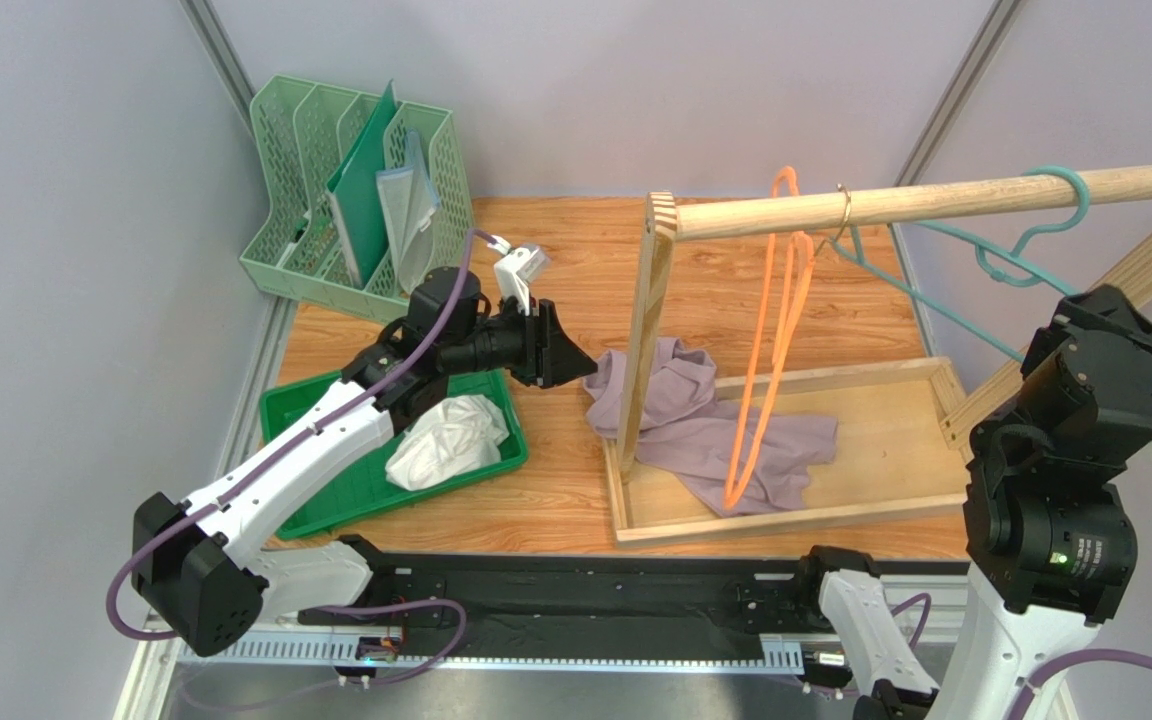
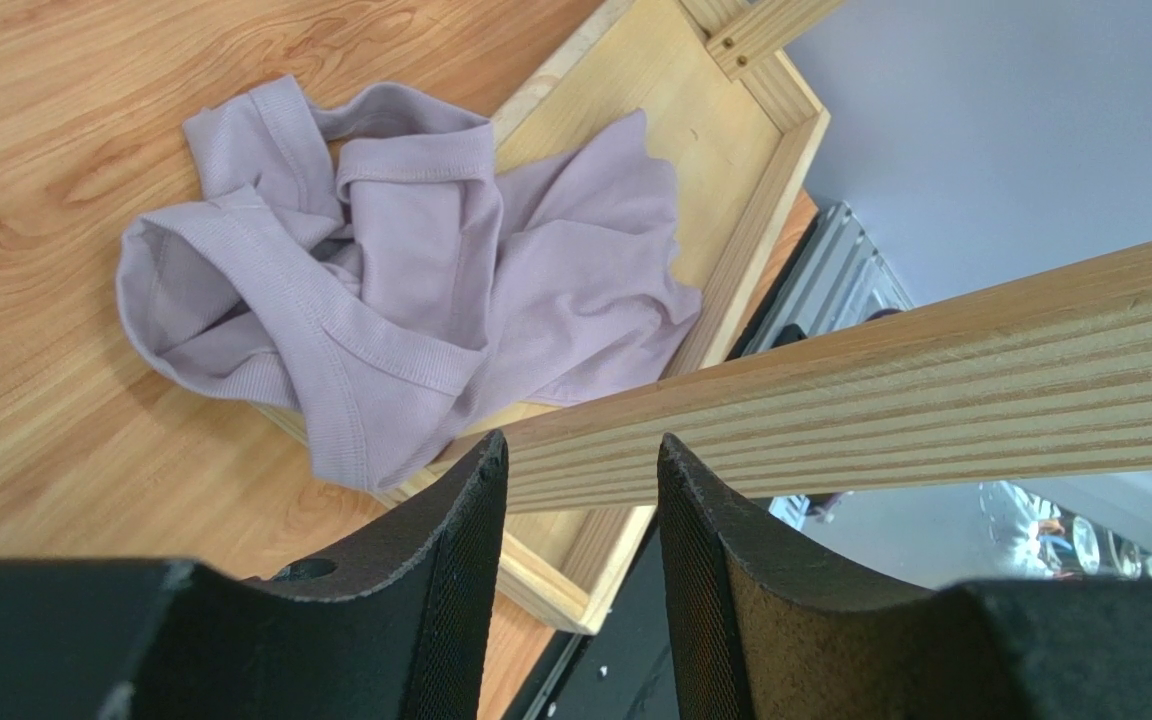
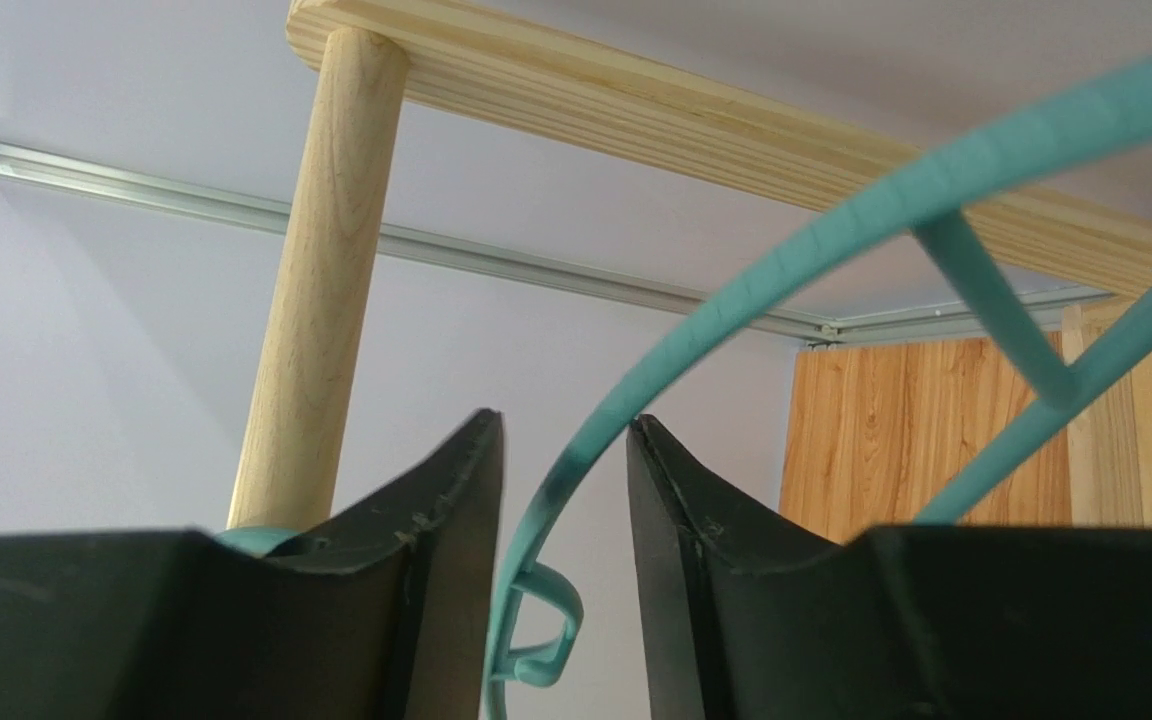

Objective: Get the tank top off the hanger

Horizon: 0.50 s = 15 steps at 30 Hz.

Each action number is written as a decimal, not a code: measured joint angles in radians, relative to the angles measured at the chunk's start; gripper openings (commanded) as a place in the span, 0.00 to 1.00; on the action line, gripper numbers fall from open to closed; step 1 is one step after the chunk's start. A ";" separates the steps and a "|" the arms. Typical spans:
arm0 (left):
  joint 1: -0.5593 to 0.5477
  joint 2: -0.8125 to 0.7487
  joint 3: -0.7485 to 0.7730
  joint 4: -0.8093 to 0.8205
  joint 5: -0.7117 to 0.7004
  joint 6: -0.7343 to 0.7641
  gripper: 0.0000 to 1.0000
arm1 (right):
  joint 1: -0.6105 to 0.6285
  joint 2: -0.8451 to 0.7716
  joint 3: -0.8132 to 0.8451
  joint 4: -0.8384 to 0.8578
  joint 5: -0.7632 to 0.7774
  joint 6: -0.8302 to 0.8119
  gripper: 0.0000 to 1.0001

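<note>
Wooden tabletop [image 1: 567, 503] in a grey-walled booth is hosting all this. Starting at the left gripper [image 2: 582, 450]: its fingers [image 2: 455, 540] are standing apart and gripping nothing, just pointing past the rack's upright post [image 2: 913, 390] toward the lilac tank top [image 2: 417, 255]. That top is lying crumpled and draping over the left rim of the wooden tray [image 1: 793, 518], partly on the table and partly inside. Over at the right gripper [image 3: 564, 428], the fingers [image 3: 432, 510] are sitting parted with the teal hanger [image 3: 838, 225] running through the gap, not looking clamped. The orange hanger [image 1: 778, 300] is hanging from the rod [image 1: 928, 195] with its bottom end hanging free in the air, well above the cloth. So here's what I'm worrying about: if the left arm is going in for a fold, it's risking clipping that post, or dragging the orange hanger along if the gripper catches on it. And if the right arm backs off crooked, a finger could be hooking the teal hanger and yanking it along the rod.
</note>
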 measured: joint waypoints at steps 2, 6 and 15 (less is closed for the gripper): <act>0.000 -0.002 -0.001 0.000 -0.001 0.000 0.47 | 0.000 -0.012 -0.014 -0.004 -0.004 -0.005 0.54; 0.000 -0.011 -0.005 -0.004 -0.004 0.000 0.47 | 0.000 -0.033 -0.050 -0.011 -0.037 -0.021 0.61; 0.000 -0.038 -0.005 -0.016 -0.020 0.000 0.47 | 0.000 -0.076 -0.114 -0.021 -0.230 -0.177 0.88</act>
